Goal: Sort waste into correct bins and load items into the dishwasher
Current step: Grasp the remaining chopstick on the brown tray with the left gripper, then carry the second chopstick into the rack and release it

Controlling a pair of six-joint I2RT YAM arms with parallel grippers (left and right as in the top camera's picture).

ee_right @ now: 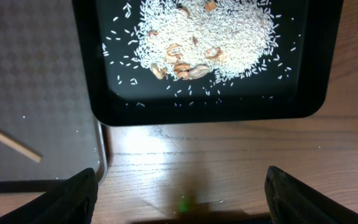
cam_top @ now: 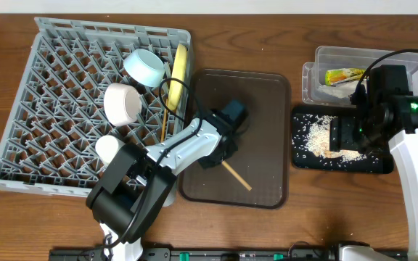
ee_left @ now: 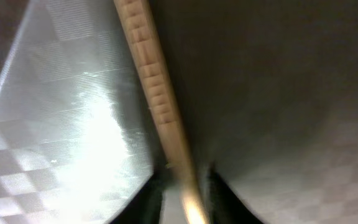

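Your left jaws straddle the chopstick on the brown tray, its length running straight out between them; you cannot tell if they pinch it. Your right jaws hang spread, well apart, by the black tray.

The table is brown wood with visible grain and a soft sheen. The dish rack is matt grey plastic. The brown tray has a fine chequered texture that glints. The chopstick is pale, ridged bare wood. The black tray is smooth and glossy, and the tub is clear plastic.
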